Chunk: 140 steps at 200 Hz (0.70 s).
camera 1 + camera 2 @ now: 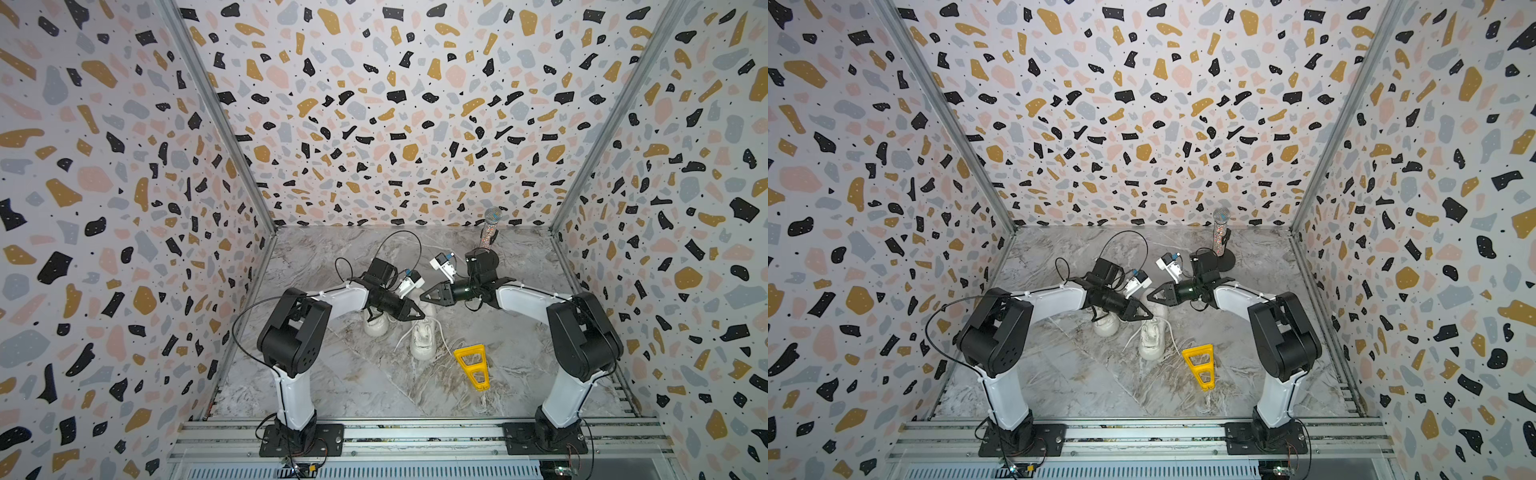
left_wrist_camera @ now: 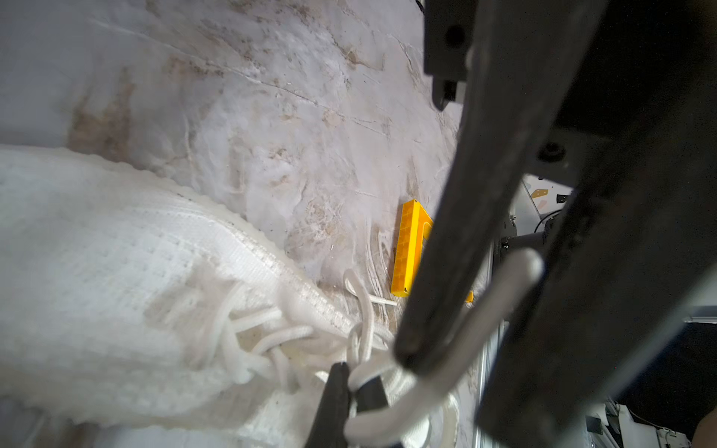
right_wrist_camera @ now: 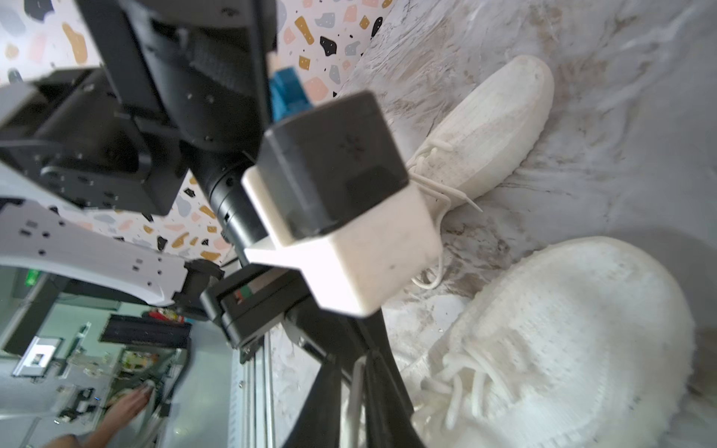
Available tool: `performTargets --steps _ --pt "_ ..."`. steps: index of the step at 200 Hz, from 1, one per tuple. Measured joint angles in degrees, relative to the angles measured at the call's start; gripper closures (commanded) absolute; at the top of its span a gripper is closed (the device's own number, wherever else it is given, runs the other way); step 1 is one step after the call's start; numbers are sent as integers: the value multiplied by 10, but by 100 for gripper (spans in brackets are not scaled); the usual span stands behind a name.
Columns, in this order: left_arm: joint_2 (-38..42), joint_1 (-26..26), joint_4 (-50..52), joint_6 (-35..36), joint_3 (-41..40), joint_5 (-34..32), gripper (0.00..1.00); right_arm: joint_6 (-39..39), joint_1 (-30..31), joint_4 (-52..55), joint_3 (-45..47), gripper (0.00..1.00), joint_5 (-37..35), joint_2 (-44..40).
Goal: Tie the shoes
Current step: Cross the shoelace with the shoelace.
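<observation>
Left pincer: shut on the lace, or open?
Shut: in the left wrist view the white lace lies pinched between fingers of the left pincer.

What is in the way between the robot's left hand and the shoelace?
Nothing that shows. The left hand is shut on a white lace of the shoe right under it. The yellow plastic triangle lies beside that shoe, not between them.

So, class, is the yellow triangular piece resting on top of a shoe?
No, the yellow piece lies on the marble tabletop beside the nearer shoe, not on it.
</observation>
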<state>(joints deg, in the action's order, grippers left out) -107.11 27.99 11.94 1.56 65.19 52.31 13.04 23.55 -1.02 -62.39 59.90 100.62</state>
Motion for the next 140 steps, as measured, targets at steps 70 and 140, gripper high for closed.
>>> performTargets --steps 70,140 --pt "5 1 -27 40 -19 14 100 -142 -48 125 20 53 -14 -47" --pt "5 2 -47 108 -27 26 100 -130 -29 92 43 42 32 40"
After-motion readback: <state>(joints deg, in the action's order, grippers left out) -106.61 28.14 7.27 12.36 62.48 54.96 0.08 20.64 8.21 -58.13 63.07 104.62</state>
